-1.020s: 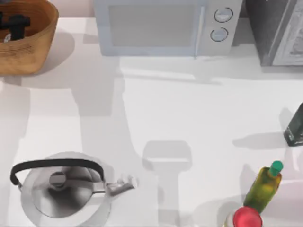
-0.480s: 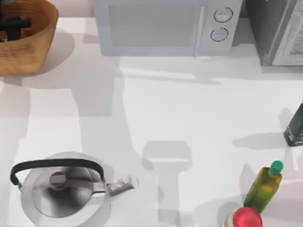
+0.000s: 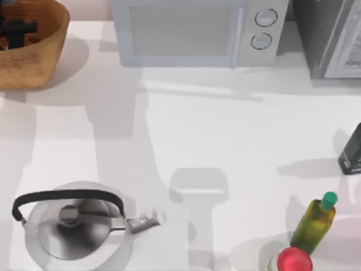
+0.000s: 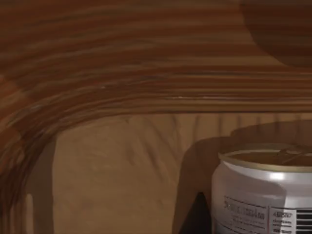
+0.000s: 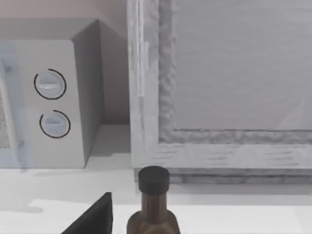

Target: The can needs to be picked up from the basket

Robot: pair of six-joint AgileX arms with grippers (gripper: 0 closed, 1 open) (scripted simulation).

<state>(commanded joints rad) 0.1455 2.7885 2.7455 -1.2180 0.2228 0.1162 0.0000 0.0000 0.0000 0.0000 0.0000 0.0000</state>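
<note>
Microwave (image 3: 192, 31): your landmark, at the back of the table.
Basket (image 3: 39, 62): you find it to the left of the microwave, at the table's back left corner.
Kettle (image 3: 73, 226): well in front of the microwave, toward the left; not part of your task.
Left gripper (image 3: 17, 28): dark, down inside the basket, left of the microwave. You cannot tell whether its fingers are apart or together.
Can (image 4: 265, 195): in the left wrist view it stands upright on the basket floor, close before the camera, ribbed wall behind it.
Right gripper: parked to the right of the microwave; you cannot tell its state either.
Progress: you appear to have reached the can; no grasp is confirmed, and closing and lifting out remain.
</note>
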